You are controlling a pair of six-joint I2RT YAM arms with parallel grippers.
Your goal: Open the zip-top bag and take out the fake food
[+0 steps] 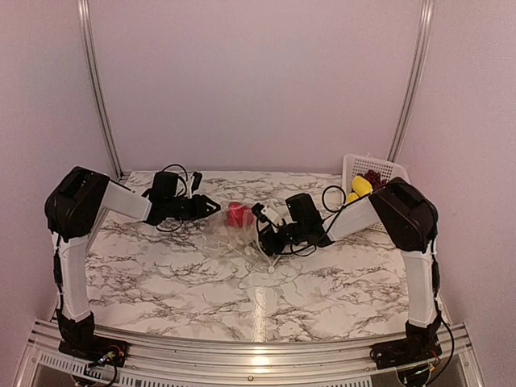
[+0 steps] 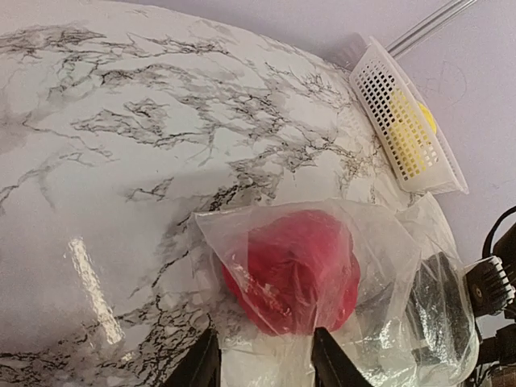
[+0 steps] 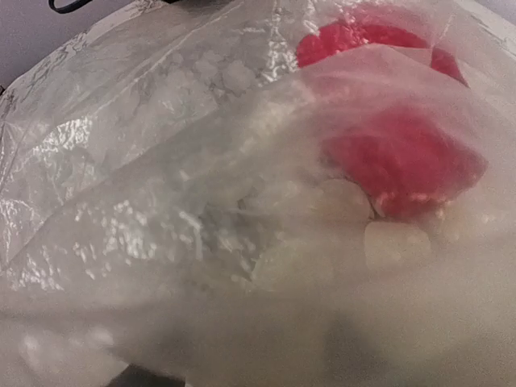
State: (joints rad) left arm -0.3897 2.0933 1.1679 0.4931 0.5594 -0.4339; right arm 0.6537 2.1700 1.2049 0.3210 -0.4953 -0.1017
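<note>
The clear zip-top bag (image 1: 234,238) lies crumpled at mid table between my two grippers. A red fake food piece (image 1: 237,214) sits inside it, and it also shows in the left wrist view (image 2: 294,270). My left gripper (image 1: 211,207) is open at the bag's left edge, with its fingertips (image 2: 197,367) on either side of loose plastic below the red piece. My right gripper (image 1: 268,240) is at the bag's right side. In the right wrist view the bag (image 3: 161,161) covers everything and hides the fingers. The red piece (image 3: 403,157) and cream-white lumps (image 3: 339,201) show through it.
A white lattice basket (image 1: 355,161) stands at the back right and holds a yellow piece (image 1: 360,186) and dark purple grapes (image 1: 372,176). It also shows in the left wrist view (image 2: 403,113). Walls close off the back and sides.
</note>
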